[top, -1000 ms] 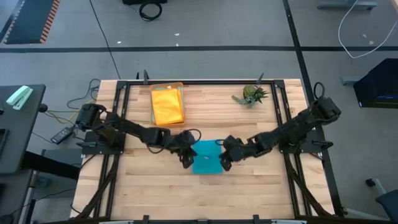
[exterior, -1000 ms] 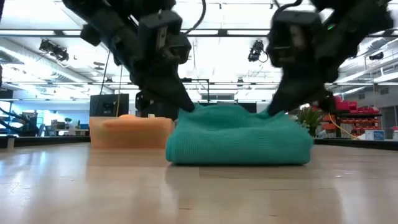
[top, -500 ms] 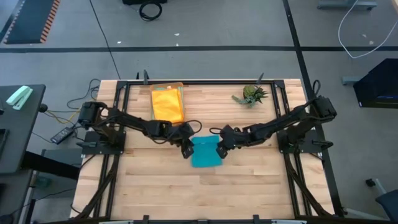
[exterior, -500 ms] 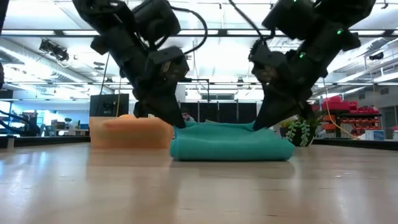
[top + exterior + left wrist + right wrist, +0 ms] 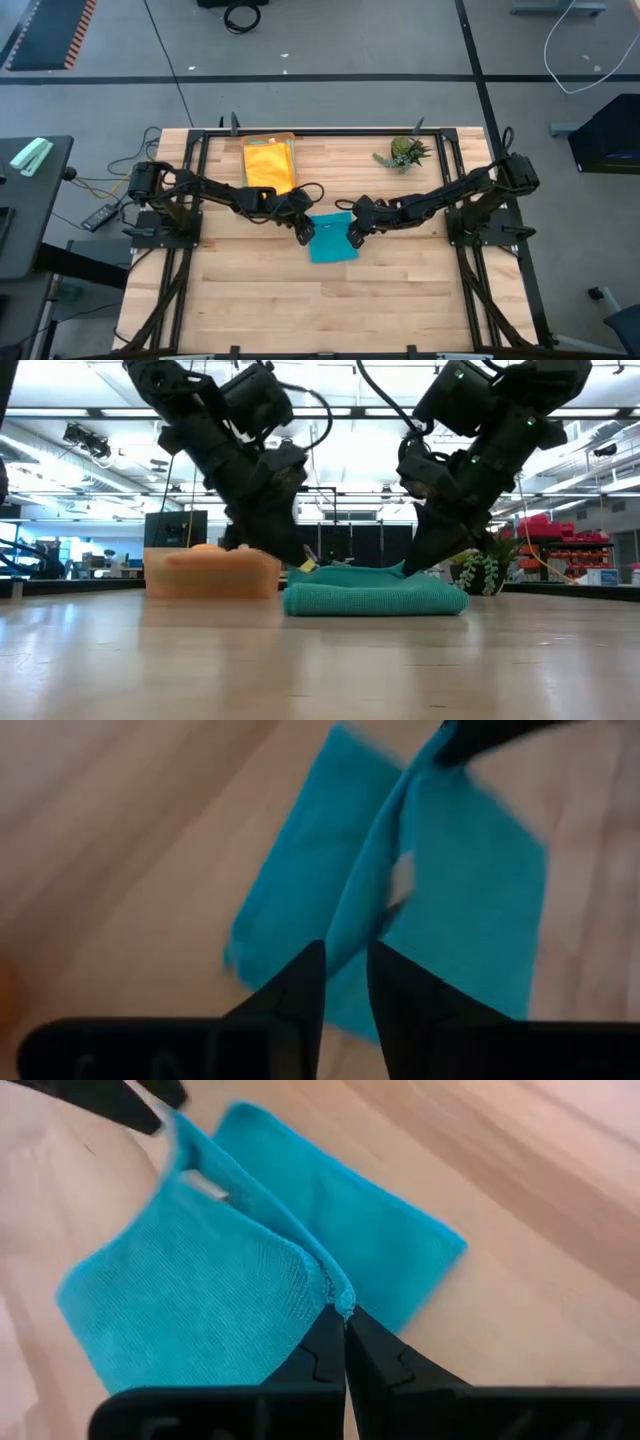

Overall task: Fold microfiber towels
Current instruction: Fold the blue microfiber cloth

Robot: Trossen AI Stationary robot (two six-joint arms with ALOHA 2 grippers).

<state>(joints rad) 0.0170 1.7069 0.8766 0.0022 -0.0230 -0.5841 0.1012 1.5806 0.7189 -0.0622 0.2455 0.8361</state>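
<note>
Two grippers meet over one teal towel near the middle of the table, the left gripper at its left end and the right gripper at its right end, each about equally close to the cloth. The towel lies doubled, roughly square, its raised folded edge on the far side and its flat layers spreading toward the near edge. In the right wrist view the right gripper is clenched on that folded edge, pinching the cloth between closed tips. In the left wrist view the left gripper shows a narrow gap between its fingers with the teal edge running up to them; whether it is grasping or has let go cannot be told. The coming move likely turns on this line between the two pinch points: both sit on the same ridge, so carrying it toward the near edge would lay the fold flat. Behind the towel, by the far edge, an orange tray holds a yellow towel, close to the left gripper, and a small plant stands toward the far right corner. Bare wood stretches to the near edge. From table height, a lit workshop shows beyond.
</note>
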